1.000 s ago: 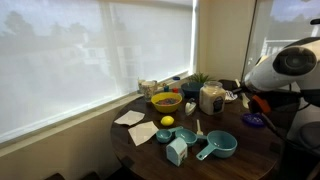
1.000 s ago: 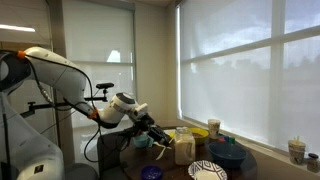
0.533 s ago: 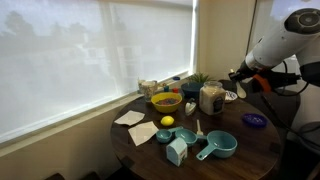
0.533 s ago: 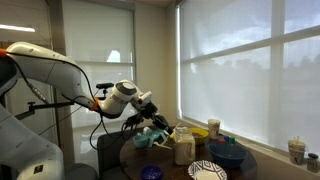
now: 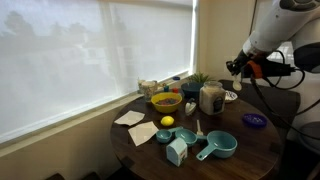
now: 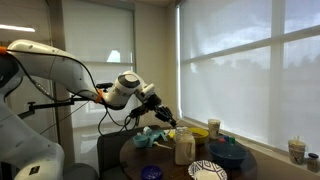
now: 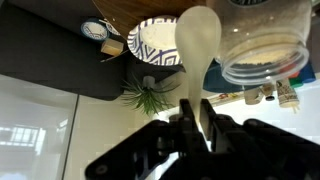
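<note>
Wrist view, nearest first: the gripper [image 7: 195, 115] has its jaws nearly closed, pinched on the handle of a pale spoon [image 7: 198, 40]. The spoon's bowl points away from the camera, towards the table [image 7: 130, 8]. Past the bowl, to the right, stands a clear jar [image 7: 265, 50] with a grainy filling. To the left lies a blue-and-white patterned plate [image 7: 158, 42], with a small spiky plant [image 7: 145, 95] near it.

The spoon looks light, stiff and smooth. I judge that a pinch on the thin handle could let it swivel, so a hold about midway along the handle, flat sides against the pads, seems safest.

Only this view shows the grip and the spoon up close. In the first exterior view the spoon is small but can be made out. Both exterior views show that the gripper [image 5: 232, 66] hangs in the air well above the table [image 5: 250, 152], over its far right part and near the jar [image 5: 211, 98]. Near the front edge lie teal measuring cups [image 5: 217, 146], and farther back are a lemon [image 5: 167, 121] and a yellow bowl [image 5: 166, 101]. From the opposite side, an exterior view shows the gripper [image 6: 166, 121] just above and left of the jar [image 6: 184, 148].
</note>
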